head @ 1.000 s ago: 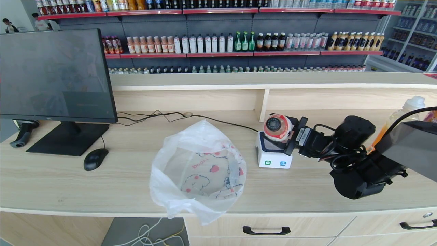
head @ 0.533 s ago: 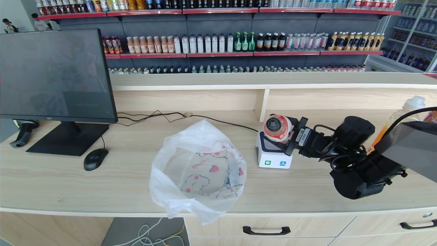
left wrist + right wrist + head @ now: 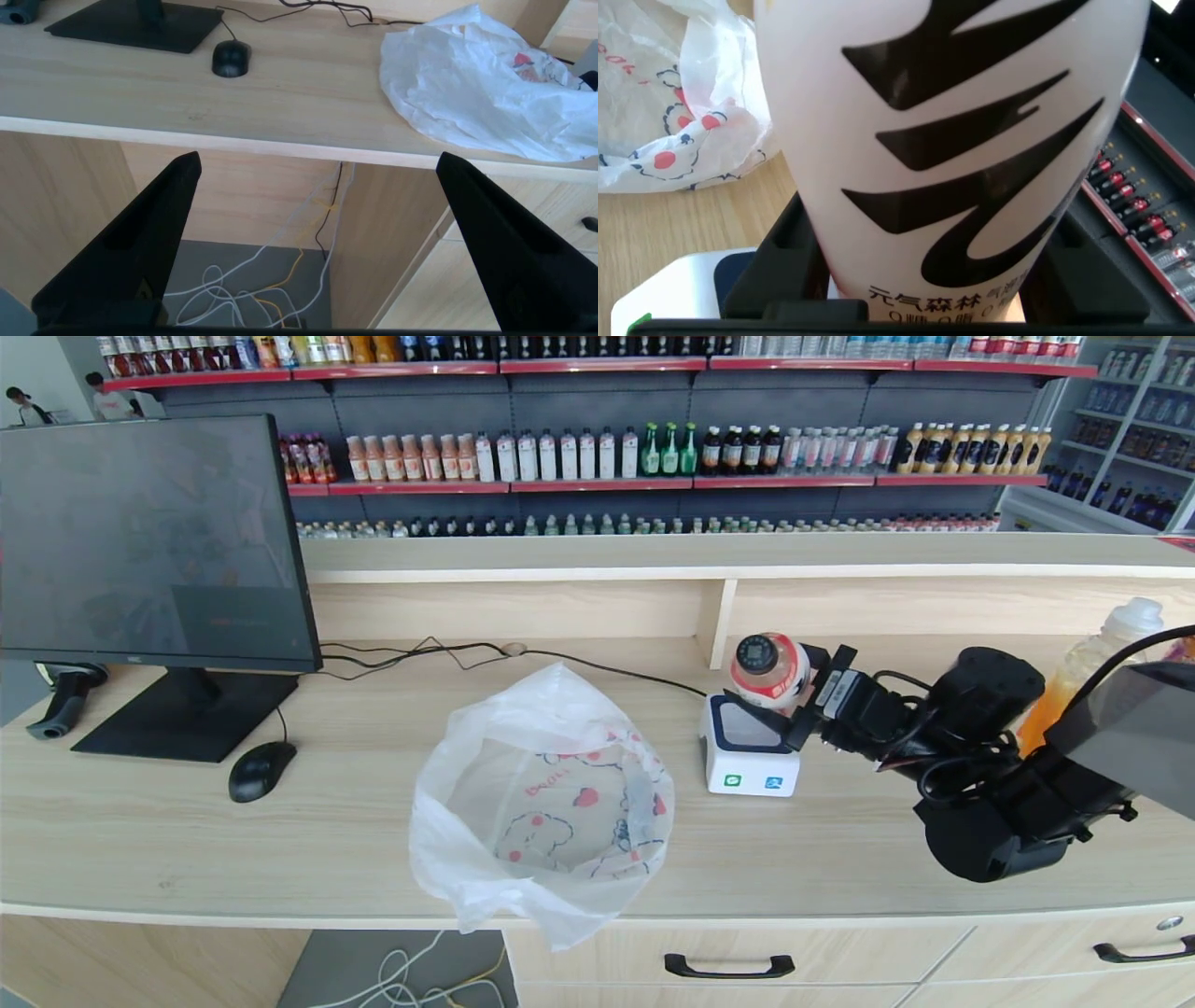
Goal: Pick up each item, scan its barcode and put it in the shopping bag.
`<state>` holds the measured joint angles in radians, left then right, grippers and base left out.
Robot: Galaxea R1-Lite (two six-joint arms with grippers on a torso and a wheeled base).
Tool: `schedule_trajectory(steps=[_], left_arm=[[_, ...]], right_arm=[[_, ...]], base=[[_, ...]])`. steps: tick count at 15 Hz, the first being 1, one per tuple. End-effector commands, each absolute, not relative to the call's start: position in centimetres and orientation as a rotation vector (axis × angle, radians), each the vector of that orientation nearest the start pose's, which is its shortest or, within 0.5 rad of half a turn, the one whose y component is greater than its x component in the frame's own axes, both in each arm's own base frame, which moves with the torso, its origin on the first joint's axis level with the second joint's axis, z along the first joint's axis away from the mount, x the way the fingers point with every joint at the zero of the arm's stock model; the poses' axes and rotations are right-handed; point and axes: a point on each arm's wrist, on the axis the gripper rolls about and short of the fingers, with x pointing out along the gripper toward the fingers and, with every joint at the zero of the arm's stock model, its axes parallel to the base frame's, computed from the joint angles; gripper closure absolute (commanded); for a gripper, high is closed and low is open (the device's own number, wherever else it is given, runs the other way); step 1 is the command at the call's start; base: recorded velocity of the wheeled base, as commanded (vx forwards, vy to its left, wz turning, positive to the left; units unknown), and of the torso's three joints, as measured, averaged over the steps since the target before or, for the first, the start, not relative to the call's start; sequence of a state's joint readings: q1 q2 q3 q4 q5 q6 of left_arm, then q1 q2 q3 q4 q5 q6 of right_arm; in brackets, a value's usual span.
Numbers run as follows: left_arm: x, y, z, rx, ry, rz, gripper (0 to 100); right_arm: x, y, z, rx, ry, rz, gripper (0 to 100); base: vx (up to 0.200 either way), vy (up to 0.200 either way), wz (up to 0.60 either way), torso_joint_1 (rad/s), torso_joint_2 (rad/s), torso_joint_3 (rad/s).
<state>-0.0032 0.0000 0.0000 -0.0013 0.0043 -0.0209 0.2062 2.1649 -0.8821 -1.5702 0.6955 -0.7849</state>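
Right gripper (image 3: 808,698) clamped on bottle (image 3: 770,670), bottle tilted, cap up, just above scanner (image 3: 752,761), right of bag (image 3: 541,793). Left gripper (image 3: 318,163) held level in front of counter (image 3: 280,840) edge, jaws apart. Judged best: turn barcode toward scanner window, hold steady, grip firm.

Bottle (image 3: 770,670): white body with black curved stripes, red band near the dark cap. Bag (image 3: 546,803): translucent white, printed with red hearts and outlined cartoon figures. Scanner (image 3: 752,770): white casing, dark top window, one green and one blue icon. Counter (image 3: 327,821): pale wood grain. Mouse (image 3: 260,771) and monitor (image 3: 154,541): black
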Motion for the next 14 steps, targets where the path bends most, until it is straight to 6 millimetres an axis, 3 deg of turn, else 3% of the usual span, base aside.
schedule_trajectory(steps=[1,7,10,14], left_arm=[[-2.3,0.0,7.6,-0.021,-0.002,0.002,0],[-2.3,0.0,7.6,-0.021,-0.002,0.002,0],[-2.3,0.0,7.6,-0.021,0.000,0.002,0],[-2.3,0.0,7.6,-0.021,0.000,0.002,0]], right_arm=[[35.8,9.2,14.0,-0.789,-0.617,0.707,100],[31.5,10.0,16.3,-0.749,-0.604,0.671,100],[28.1,11.0,18.6,-0.601,-0.565,0.572,100],[25.4,13.5,20.2,-0.341,-0.503,0.445,100]], base=[[0.000,0.000,0.00,0.000,0.00,0.000],[0.000,0.000,0.00,0.000,0.00,0.000],[0.000,0.000,0.00,0.000,0.00,0.000],[0.000,0.000,0.00,0.000,0.00,0.000]])
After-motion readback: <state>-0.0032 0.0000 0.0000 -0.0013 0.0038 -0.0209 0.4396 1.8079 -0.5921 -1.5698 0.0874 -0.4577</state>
